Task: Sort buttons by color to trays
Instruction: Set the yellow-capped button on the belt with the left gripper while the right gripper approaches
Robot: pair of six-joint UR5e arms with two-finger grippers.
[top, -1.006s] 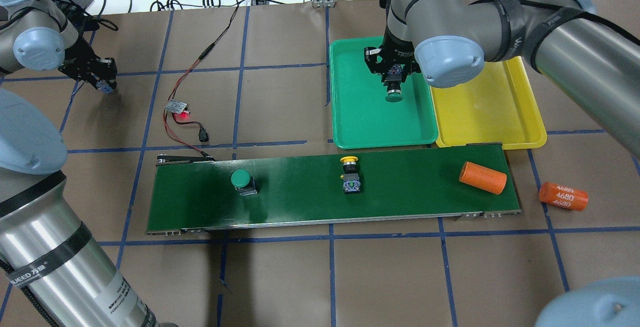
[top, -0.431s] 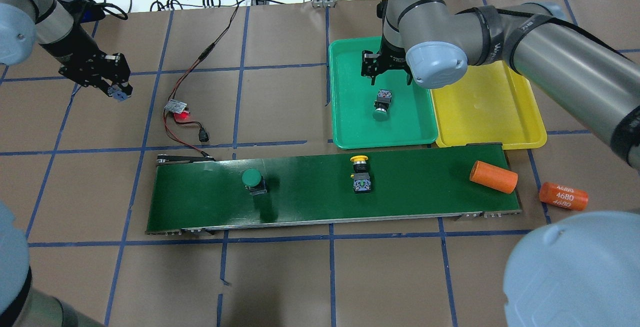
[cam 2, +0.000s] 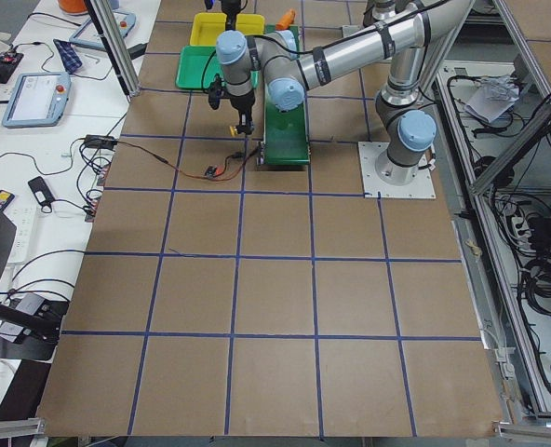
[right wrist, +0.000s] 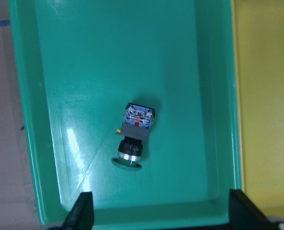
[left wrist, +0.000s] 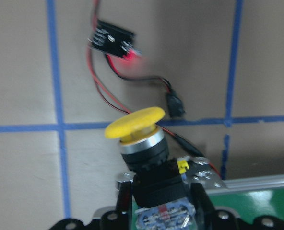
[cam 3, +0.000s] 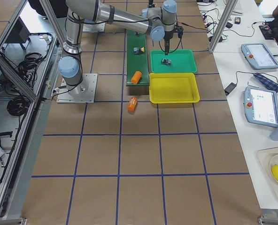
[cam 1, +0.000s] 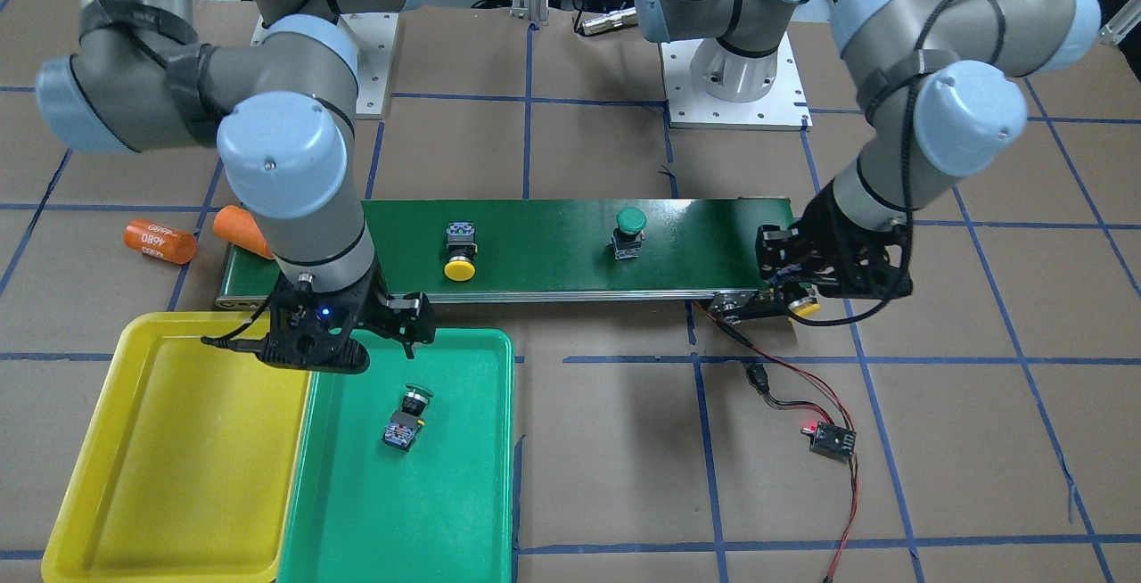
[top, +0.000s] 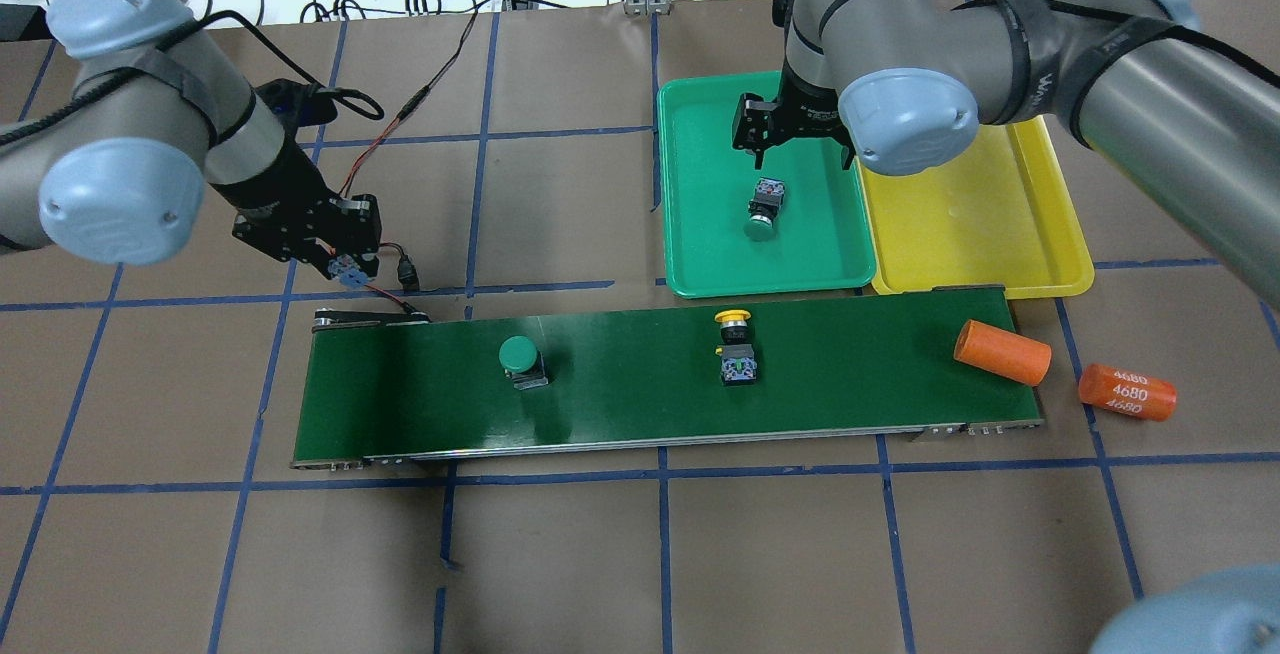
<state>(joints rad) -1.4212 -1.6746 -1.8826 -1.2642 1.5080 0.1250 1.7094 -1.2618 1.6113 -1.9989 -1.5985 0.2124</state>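
Since a second ago the left end effector [top: 345,259] has swung to the conveyor belt's [top: 620,404] 10 o'clock corner, clamped on a yellow-capped button [left wrist: 141,139]. The right end effector [top: 797,142], now spread wide, has dropped the green-capped button [top: 764,209], which lies sideways in the green tray [top: 700,254]. An orange cylinder [top: 1127,391] reads 4680.

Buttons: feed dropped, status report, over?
Left pincer shut on yellow button. Right pincer open above green tray, green button inside. Two buttons, orange cylinder on belt.

We see a glossy green plastic tray [right wrist: 180,57], a shiny dark green belt [top: 620,394], and a matt brown table covering [top: 560,554].
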